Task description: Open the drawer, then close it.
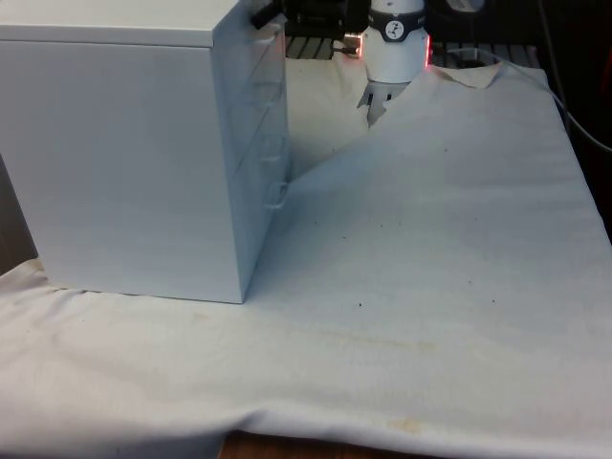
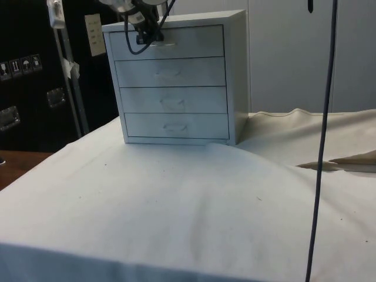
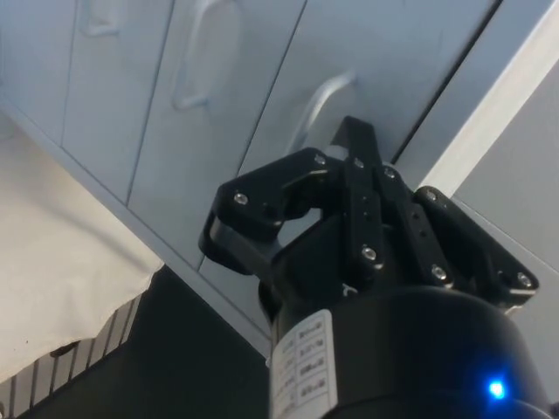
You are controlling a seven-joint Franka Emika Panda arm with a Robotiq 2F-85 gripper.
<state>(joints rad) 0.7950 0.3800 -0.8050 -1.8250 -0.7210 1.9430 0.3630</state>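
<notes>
A white chest of drawers (image 2: pixel 176 76) stands on the table with several drawers stacked in it. Its top drawer (image 2: pixel 194 42) sits flush with the ones below. My black gripper (image 2: pixel 147 39) is at that drawer's front, by the left end of its handle (image 2: pixel 166 43). In the wrist view the gripper (image 3: pixel 353 133) has its fingers (image 3: pixel 360 188) pressed together, their tips against the drawer front right beside the curved handle (image 3: pixel 316 103). I cannot tell whether the tips hook the handle. From the front, the gripper (image 1: pixel 264 13) shows at the chest's (image 1: pixel 124 153) upper far corner.
The white cloth (image 1: pixel 430 239) is rucked into a ridge running from the chest's foot toward the robot's base (image 1: pixel 392 57). A dark cable (image 2: pixel 322 135) hangs down on the side view's right. The lower drawers' handles (image 2: pixel 175 127) are untouched.
</notes>
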